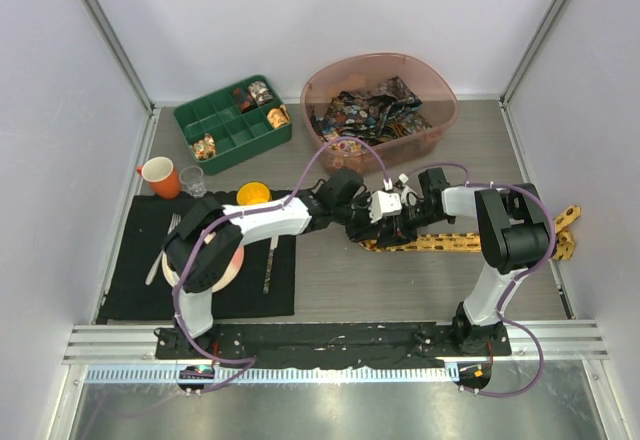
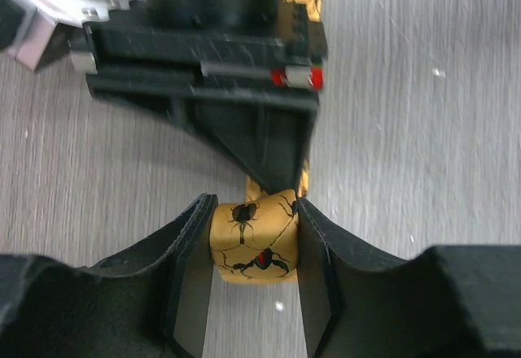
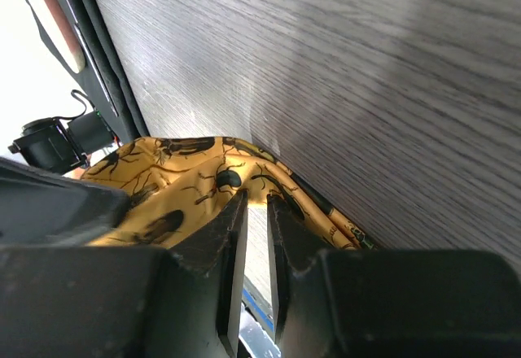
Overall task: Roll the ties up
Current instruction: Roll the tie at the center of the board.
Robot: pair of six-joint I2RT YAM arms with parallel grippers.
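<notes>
A yellow-orange tie (image 1: 470, 242) printed with dark insects lies flat across the table toward the right edge. Its near end is wound into a small roll (image 2: 252, 228), and my left gripper (image 2: 254, 242) is shut on that roll from both sides. In the top view the left gripper (image 1: 362, 224) and right gripper (image 1: 402, 222) meet at the tie's left end. The right gripper (image 3: 256, 203) has its jaws nearly together, pinching a fold of the yellow tie (image 3: 171, 183) at its tips. More ties (image 1: 375, 110), dark with busy prints, are piled in the pink tub.
The pink tub (image 1: 440, 95) stands at the back right, a green compartment tray (image 1: 220, 125) with trinkets at the back left. A black mat (image 1: 140, 260) on the left carries a plate, fork and knife (image 1: 270, 265). An orange mug (image 1: 160, 175), a glass (image 1: 193, 181) and a yellow bowl (image 1: 253, 194) stand nearby.
</notes>
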